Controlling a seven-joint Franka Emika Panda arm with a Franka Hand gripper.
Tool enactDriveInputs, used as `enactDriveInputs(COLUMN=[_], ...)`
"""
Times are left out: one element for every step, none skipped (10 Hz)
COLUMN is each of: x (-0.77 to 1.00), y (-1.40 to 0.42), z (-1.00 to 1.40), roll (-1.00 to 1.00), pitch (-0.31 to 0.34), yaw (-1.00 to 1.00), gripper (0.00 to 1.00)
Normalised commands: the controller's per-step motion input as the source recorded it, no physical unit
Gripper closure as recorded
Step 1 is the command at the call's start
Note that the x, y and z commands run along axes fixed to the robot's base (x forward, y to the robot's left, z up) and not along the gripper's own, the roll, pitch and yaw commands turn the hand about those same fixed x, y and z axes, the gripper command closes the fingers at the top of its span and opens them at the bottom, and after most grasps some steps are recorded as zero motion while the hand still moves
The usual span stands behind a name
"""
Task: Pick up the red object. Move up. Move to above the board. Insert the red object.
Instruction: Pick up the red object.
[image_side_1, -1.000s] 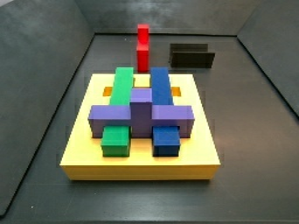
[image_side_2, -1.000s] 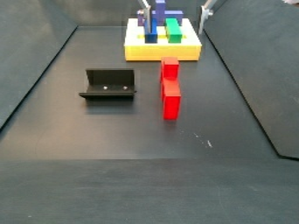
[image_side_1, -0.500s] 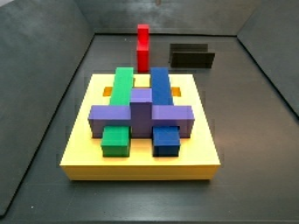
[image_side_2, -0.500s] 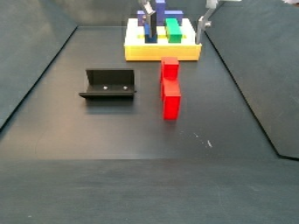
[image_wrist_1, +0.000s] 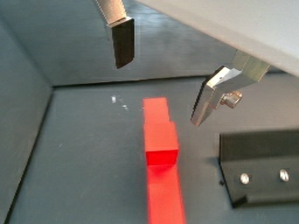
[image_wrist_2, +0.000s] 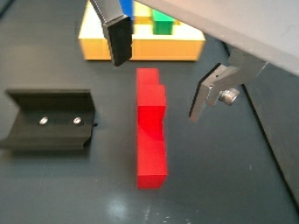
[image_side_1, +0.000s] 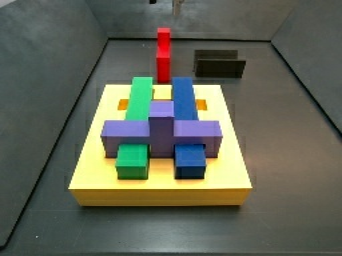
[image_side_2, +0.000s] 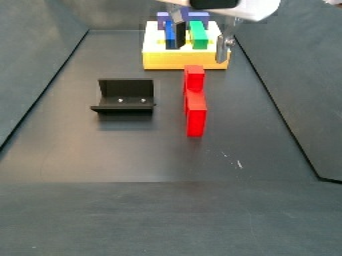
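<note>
Spread wide and empty, the gripper (image_wrist_2: 158, 66) hangs above the red object (image_wrist_2: 149, 127), which lies on the floor beside the fixture (image_wrist_2: 49, 120), fingers straddling it for a pinch.

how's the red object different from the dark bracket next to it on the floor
The red object is bright red, long and narrow; the fixture is dark grey, short and wide. The red object is a solid stepped bar; the fixture is an L-shaped bracket with two screws. The open gripper hangs above the red object, not above the fixture. Both rest on the dark floor.
</note>
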Motion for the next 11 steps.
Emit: enactDriveInputs(x=[0.00,0.00,0.00,0.00,0.00,0.00,0.00,0.00,0.14,0.15,0.22], y=[-0.01,-0.02,-0.08,-0.09,-0.09,-0.08,-0.08,-0.10,-0.07,-0.11,-0.16], z=[-0.22,-0.18,-0.13,-0.10,-0.09,-0.10,-0.13,-0.30,-0.34,-0.45,-0.41], roll=[-0.08,-0.08,-0.13,-0.17,-0.19,-0.21,-0.21,-0.17,-0.18,-0.13,-0.12], pitch=[-0.109,-0.084,-0.077,-0.076,-0.066,-0.076,-0.079,-0.099,-0.087,-0.074,-0.056], yaw=[-1.00,-1.00,-0.94,-0.87,-0.86,-0.83,-0.81,-0.76,-0.68,-0.67,-0.63], gripper=[0.00,0.00,0.00,0.00,0.00,0.00,0.00,0.00,0.00,0.00,0.00])
